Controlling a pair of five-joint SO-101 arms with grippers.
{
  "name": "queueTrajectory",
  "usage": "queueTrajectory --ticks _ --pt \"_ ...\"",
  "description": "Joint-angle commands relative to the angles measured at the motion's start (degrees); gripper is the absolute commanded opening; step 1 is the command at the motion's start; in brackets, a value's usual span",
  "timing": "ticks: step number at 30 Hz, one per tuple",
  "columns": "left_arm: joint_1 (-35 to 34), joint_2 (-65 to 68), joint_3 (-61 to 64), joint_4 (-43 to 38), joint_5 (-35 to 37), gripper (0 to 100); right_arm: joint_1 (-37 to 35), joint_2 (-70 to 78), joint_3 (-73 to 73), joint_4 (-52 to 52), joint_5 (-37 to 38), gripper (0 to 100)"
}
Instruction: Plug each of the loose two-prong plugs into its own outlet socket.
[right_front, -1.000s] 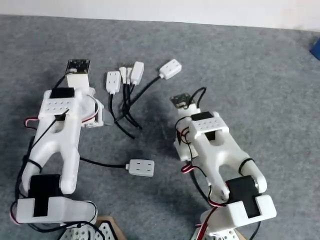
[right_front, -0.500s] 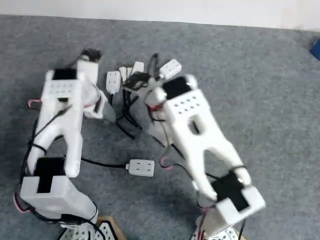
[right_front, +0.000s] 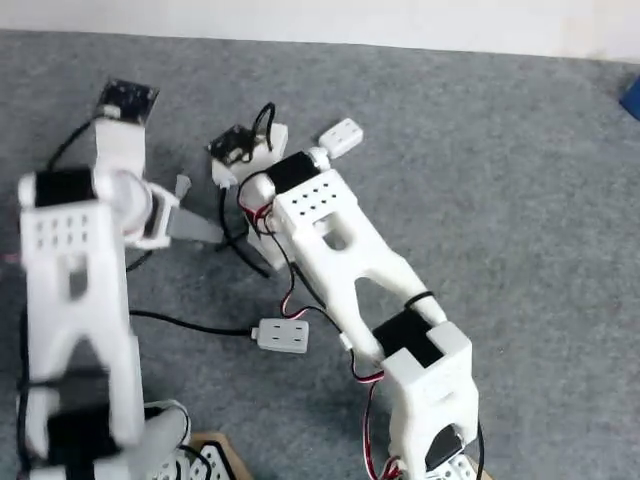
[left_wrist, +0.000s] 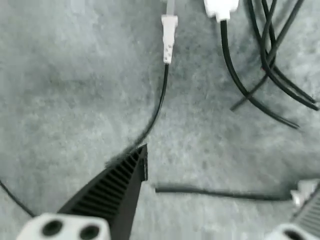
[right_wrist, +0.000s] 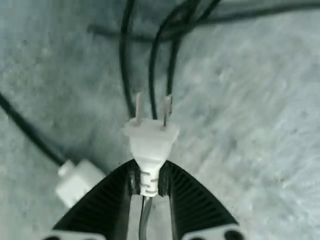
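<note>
1. Swinging over from the lower right of the high view within the last second, the right arm (right_front: 330, 230) is now stretching into the cluster of cords at upper centre. The left arm (right_front: 70, 260) is rearing up along the left edge. The outlet socket (right_front: 282, 335) at lower centre is lying where it was.
2. The right gripper (right_wrist: 150, 172) is clamping both fingers on the narrow rear neck of a white two-prong plug (right_wrist: 150, 137). Its prongs are pointing away from the wrist, over the black cords (right_wrist: 150, 60) on the grey mat (right_front: 500, 200). Whether the plug is resting on the mat or lifted clear cannot be told.
3. The left gripper (left_wrist: 220, 172) is hanging with its fingers wide apart, holding nothing. A second plug (left_wrist: 169, 30) is lying at the top of the left wrist view, well apart from them.
4. A second socket (right_front: 342, 136) is sitting at upper centre of the high view, just beside the right arm's wrist.
5. Trouble may be waiting in the grip: held only by its neck, the plug is likely to pivot when pushed, sending the prongs wide of the slots.
6. Both sockets are lying loose with nothing bracing them, so a push is likely to slide one away instead of seating the plug. The crossed cords could also drag neighbouring plugs along.
</note>
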Motion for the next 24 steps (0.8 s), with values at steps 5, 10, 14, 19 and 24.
queueTrajectory --ticks 5,10,14,19,24 --pt "4.4 -24.8 33.1 -26.2 -3.8 49 -4.1 -8.4 14.5 -13.0 0.6 1.0" --pt "6.5 -23.2 32.3 -23.6 -3.8 49 -6.9 -22.2 26.9 -15.8 0.5 1.0" --pt "6.7 -23.0 32.0 -23.6 -3.6 49 -7.9 -31.8 35.8 -16.1 0.4 1.0" --pt "7.5 -23.0 32.2 -23.5 -3.5 48 -9.7 -38.7 45.1 -18.8 0.2 1.0" --pt "7.5 -23.0 32.2 -23.5 -2.4 48 -12.6 -41.9 46.3 -17.9 0.1 0.9"
